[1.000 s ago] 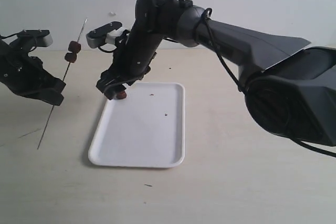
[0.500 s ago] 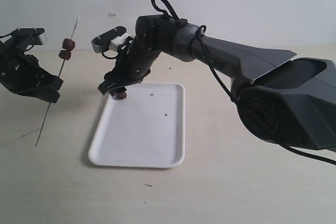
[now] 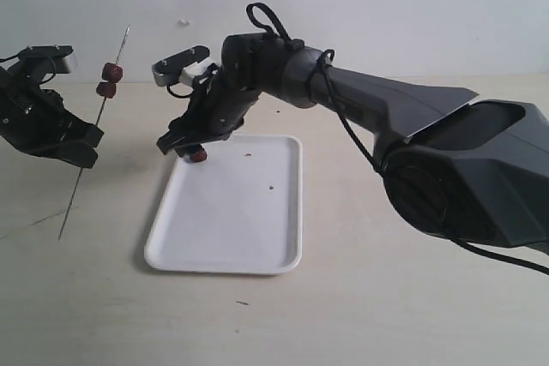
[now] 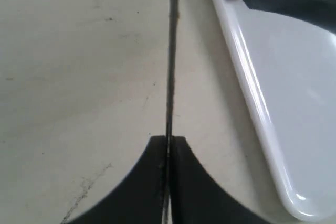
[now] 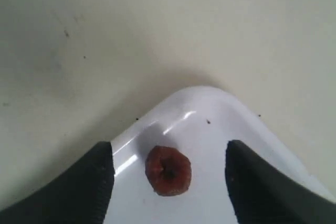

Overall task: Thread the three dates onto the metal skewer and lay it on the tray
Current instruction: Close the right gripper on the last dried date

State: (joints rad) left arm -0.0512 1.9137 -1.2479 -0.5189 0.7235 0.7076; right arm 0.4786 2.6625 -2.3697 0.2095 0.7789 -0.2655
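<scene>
At far left, the left gripper [image 3: 81, 145] clamps the metal skewer [image 3: 96, 126] upright, two dates [image 3: 109, 81] threaded. Right gripper [image 3: 190, 148], jaws spread, straddles the third date [image 5: 168, 170] at the tray [image 3: 249, 237] corner, whether gripping I cannot tell.

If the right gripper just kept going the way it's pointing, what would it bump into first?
Most likely the lone date lying between the open fingers of the right gripper, in a corner of the tray. Depth is unclear, but nothing else shows in between.
</scene>
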